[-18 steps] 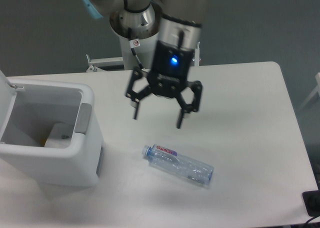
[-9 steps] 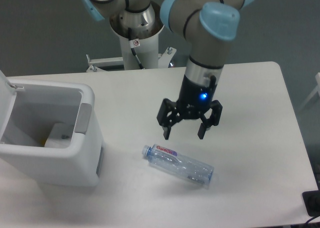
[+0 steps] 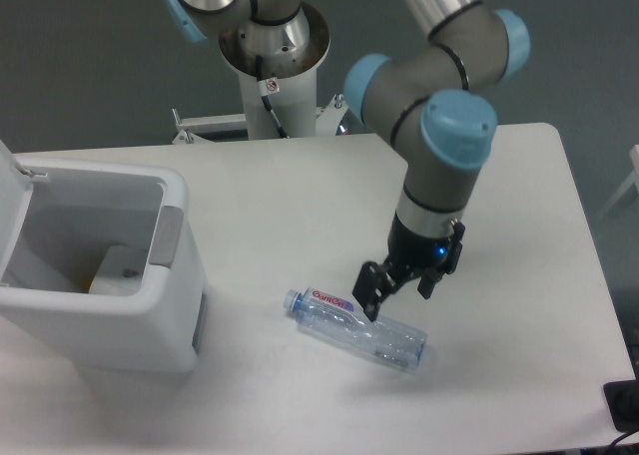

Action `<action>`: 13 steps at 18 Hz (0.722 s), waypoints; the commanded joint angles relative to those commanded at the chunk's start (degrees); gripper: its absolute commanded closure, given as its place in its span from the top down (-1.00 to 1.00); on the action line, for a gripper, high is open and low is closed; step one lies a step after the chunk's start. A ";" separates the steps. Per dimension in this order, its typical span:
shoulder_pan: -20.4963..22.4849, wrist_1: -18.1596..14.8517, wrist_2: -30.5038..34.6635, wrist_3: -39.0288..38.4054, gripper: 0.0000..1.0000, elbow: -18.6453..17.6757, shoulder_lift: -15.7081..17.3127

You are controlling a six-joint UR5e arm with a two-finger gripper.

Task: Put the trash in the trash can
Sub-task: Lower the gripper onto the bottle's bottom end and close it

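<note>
On the left sits the bin (image 3: 100, 275) w/ its lid (image 3: 12, 191) flipped up. Inside I see a pale lump (image 3: 118, 268), prob the little pouch, so that bit looks done. Next over, the bottle (image 3: 356, 328) lies flat on the tabletop (image 3: 519, 216), blue cap pointing at the bin, well apart from it. My end effector (image 3: 397, 287) is still high, above the bottle's back side, near its middle. My fingers are spread apart and hold nothing; one finger (image 3: 369, 300) is high over the bottle. I think I'm on the bottle-grab step. Next I need to drop a bit so a finger sits on each side, squeeze, lift, then carry it left and let go over the bin's opening.
</note>
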 joint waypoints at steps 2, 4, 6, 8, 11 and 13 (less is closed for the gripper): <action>-0.70 0.00 1.58 -2.54 1.00 0.44 -1.58; -0.79 0.00 3.08 -5.97 1.00 1.58 -3.69; -1.93 -0.09 5.27 -8.27 1.00 3.42 -5.98; -2.82 -0.79 7.30 -9.15 1.00 3.87 -7.57; -2.90 -0.70 8.09 -9.24 1.00 3.70 -8.53; -3.87 -0.70 10.28 -9.33 1.00 3.69 -9.76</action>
